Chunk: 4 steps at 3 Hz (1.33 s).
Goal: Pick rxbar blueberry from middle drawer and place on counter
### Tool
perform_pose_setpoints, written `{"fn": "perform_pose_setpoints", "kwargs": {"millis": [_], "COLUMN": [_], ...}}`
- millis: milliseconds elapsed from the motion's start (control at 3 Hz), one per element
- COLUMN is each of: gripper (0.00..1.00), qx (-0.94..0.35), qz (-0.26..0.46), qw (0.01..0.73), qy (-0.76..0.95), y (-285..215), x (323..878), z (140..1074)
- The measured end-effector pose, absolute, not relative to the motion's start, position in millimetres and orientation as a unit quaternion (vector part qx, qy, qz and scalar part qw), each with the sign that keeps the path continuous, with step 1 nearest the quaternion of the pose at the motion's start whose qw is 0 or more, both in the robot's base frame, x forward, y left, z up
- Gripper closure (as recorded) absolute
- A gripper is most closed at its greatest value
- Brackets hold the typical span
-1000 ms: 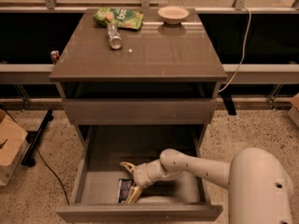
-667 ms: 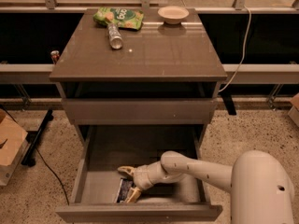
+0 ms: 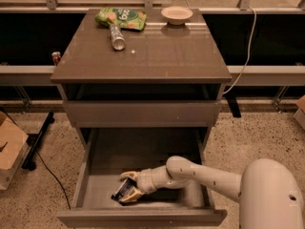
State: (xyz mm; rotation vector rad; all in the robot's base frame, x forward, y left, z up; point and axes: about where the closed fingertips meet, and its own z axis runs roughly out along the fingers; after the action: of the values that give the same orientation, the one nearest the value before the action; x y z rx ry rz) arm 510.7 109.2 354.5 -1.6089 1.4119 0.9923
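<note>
Taupe-grey middle drawer point(image 3: 143, 151) stands pulled out beneath the counter point(image 3: 157, 56). Camera view, the only one: the gripper point(image 3: 129, 187) is down on the drawer floor towards the front left, its arm reaching in from the right. Jaws spread, one finger behind the rxbar blueberry point(image 3: 121, 191) and one in front. The bar lies flat between them, long axis slanting front-left to back-right, roughly along the gripper's reach. Judged, closing would take it across its narrow width.
</note>
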Motion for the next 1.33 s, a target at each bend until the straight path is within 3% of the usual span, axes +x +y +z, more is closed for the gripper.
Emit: {"fn": "perform_pose_setpoints", "kwargs": {"millis": [333, 667, 1333], "gripper": [0.89, 1.0, 1.0], "qx": [-0.61, -0.58, -0.528], "qz": [0.395, 0.398, 0.389], "qw": [0.4, 0.411, 0.422], "qy": [0.559, 0.58, 0.626], "y": [100.7, 83.2, 31.3], "x": [523.1, 530.8, 500.9], "z": [371.6, 400.7, 479.0]}}
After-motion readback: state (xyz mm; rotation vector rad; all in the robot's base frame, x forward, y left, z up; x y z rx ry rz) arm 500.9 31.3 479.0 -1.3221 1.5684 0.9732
